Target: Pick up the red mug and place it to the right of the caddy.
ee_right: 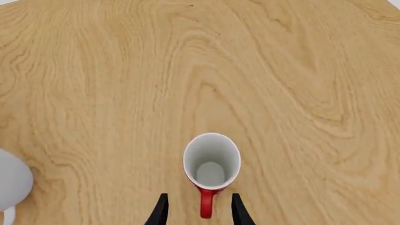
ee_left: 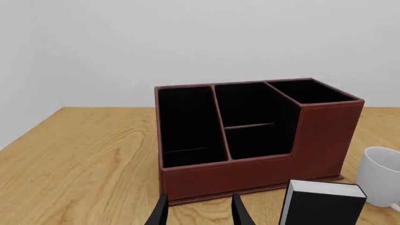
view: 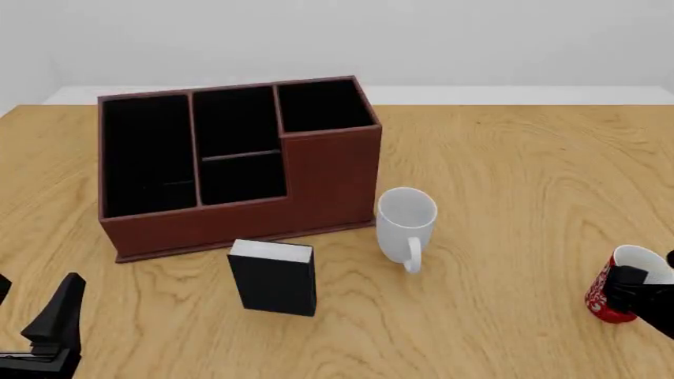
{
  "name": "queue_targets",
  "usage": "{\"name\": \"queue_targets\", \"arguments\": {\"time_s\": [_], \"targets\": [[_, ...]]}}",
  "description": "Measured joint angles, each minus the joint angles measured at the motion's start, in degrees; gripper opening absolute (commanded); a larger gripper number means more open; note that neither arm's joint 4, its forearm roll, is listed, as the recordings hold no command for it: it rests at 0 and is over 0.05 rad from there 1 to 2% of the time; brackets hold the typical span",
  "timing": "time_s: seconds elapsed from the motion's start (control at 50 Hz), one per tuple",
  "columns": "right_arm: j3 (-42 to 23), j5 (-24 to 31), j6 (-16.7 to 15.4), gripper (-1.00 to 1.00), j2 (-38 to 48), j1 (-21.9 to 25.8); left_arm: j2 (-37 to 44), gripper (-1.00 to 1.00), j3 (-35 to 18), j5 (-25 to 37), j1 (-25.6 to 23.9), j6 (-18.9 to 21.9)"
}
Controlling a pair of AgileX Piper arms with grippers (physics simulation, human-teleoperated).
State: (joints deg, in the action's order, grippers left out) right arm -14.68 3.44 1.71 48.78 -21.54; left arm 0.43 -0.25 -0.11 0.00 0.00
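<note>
The red mug stands upright on the table, white inside, with its handle pointing back between the two fingers of my right gripper. That gripper is open and its fingers stand clear of the handle on both sides. In the front view the red mug is at the near right edge of the table, far to the right of the caddy. The caddy is a reddish-brown organizer with black-lined compartments. My left gripper hangs open and holds nothing, a little in front of the caddy.
A plain white mug stands just right of the caddy's front corner. A small black box with a white top stands upright in front of the caddy. Bare wood lies between the white mug and the red mug.
</note>
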Motion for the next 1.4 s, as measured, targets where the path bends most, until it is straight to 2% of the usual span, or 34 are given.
{"name": "queue_targets", "arguments": {"time_s": [1.4], "targets": [[3.8, -10.8, 1.5, 1.0, 10.9, -1.2, 0.0, 1.0, 0.0, 0.0, 0.0, 0.0]]}}
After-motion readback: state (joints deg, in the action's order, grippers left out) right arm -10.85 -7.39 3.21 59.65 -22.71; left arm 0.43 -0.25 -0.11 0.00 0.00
